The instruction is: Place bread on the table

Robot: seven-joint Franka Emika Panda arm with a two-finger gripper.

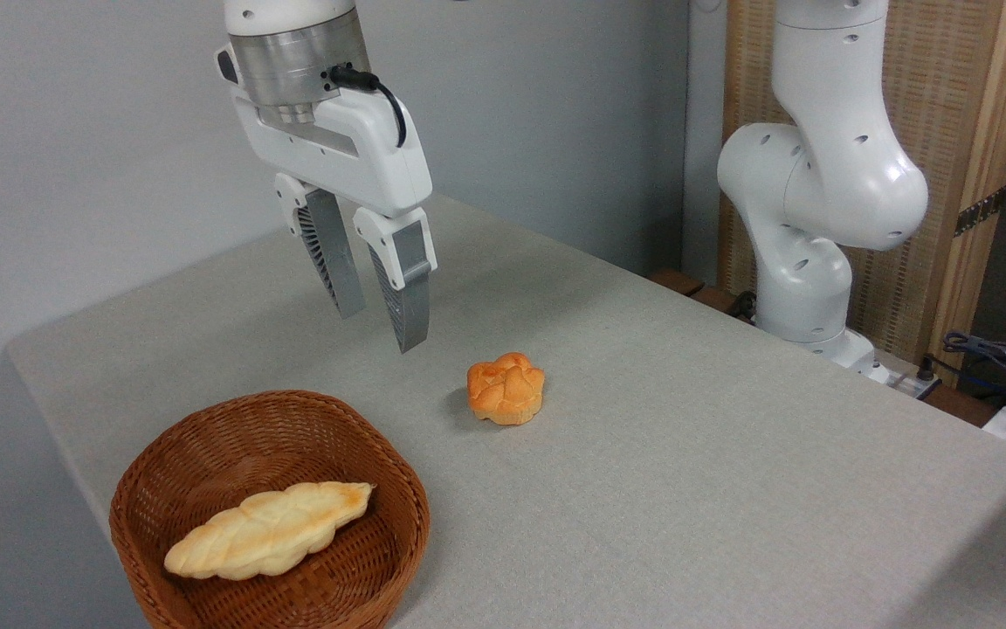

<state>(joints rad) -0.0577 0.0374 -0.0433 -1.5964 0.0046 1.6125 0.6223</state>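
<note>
So the small round golden-orange bun with the knotted, lobed top (506, 389) was sitting right on the big flat table covered in light grey-beige cloth (730, 489), roughly mid-table, with nothing touching it. It sat upright and threw a little shadow off to its left side.

The white two-finger gripper with ribbed grey fingers (378, 319) was hanging in the air above the table, up and to the left of the bun and clear of it. Its jaws were apart with a plain gap between them, and nothing was in there. The fingers pointed straight down. A black cable looped off the metal wrist section above it.

In the front left corner there was a brown woven wicker basket (206, 454), rounded-square in shape, sitting close to the table edge. Inside it lay a long pale braided loaf with a lightly browned top (269, 530), stretched diagonally across the basket floor. The bun was just beside the basket, off its upper right rim, but not touching it.

Over on the right, the white jointed body of the robot arm (817, 192) stood behind the far table edge, in front of a light wooden slatted panel (957, 131), and a bundle of dark cables (1001, 358) sat at the far right
</note>
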